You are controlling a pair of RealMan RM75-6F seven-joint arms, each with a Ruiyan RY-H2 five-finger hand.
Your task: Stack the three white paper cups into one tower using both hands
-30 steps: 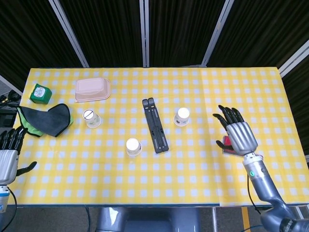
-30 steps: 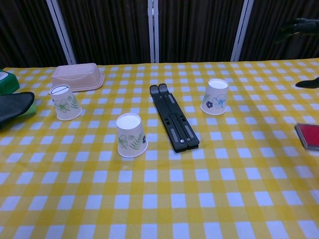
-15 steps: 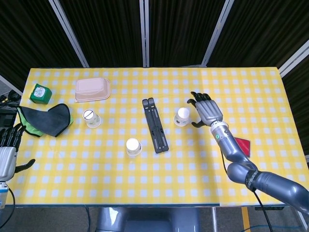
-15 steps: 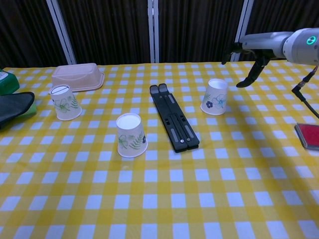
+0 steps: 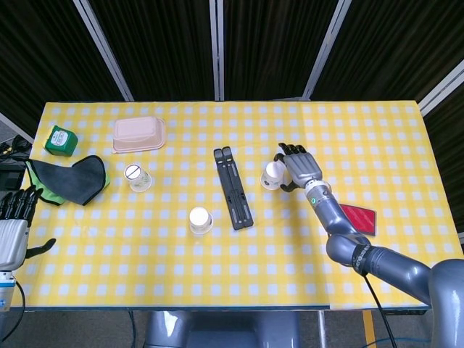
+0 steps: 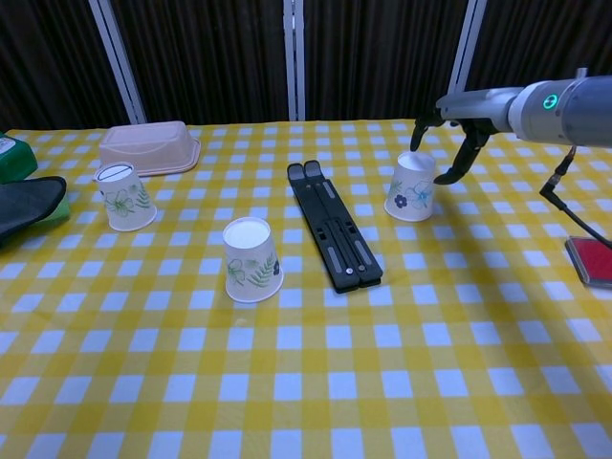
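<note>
Head view: nothing is stacked yet. The three cups sit apart, upside down, axes vertical: left cup (image 5: 138, 177) at nine o'clock, middle cup (image 5: 200, 220) near six, right cup (image 5: 272, 175) at three. The right hand (image 5: 299, 168) spreads wide beside it; the left hand (image 5: 14, 228) hangs open off the counter (image 5: 406, 145).

Chest view: the right hand (image 6: 449, 134) brackets the right cup (image 6: 413, 186), not gripping.

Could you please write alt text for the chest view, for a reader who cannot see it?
The robot's right hand, fingers apart, reaches around an upside-down white paper cup on a yellow checked table, without clearly gripping it. Two more inverted cups, one near the middle and one at left, sit to the left of a black folded stand.
</note>
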